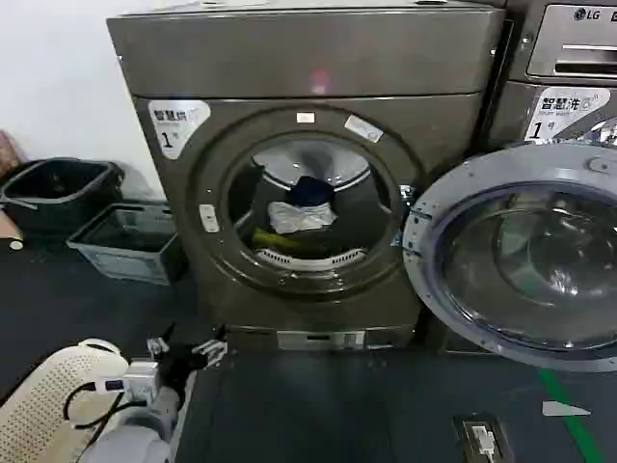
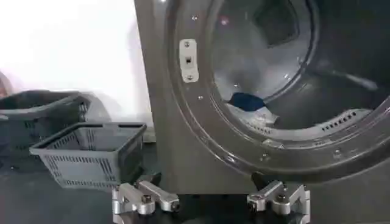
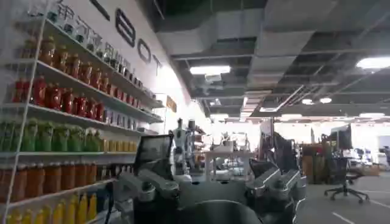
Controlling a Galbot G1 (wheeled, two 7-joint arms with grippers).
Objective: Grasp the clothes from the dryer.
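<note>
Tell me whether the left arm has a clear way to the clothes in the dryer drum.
Probably yes. The dryer has its door swung wide to the robot's right, leaving the porthole unblocked. The left gripper, open, sits low in front of the opening, and the clothes lie exposed inside the drum.

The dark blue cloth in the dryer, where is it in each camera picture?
Head view: the dark blue cloth lies in the middle of the open drum, just above the white-grey cloth.
Left wrist view: the same cloth sits low in the drum, just behind the porthole rim.
Right wrist view: this camera faces shelves of bottles in a big room instead.
Shared landmark: the porthole rim, seen by head and left wrist.
</note>
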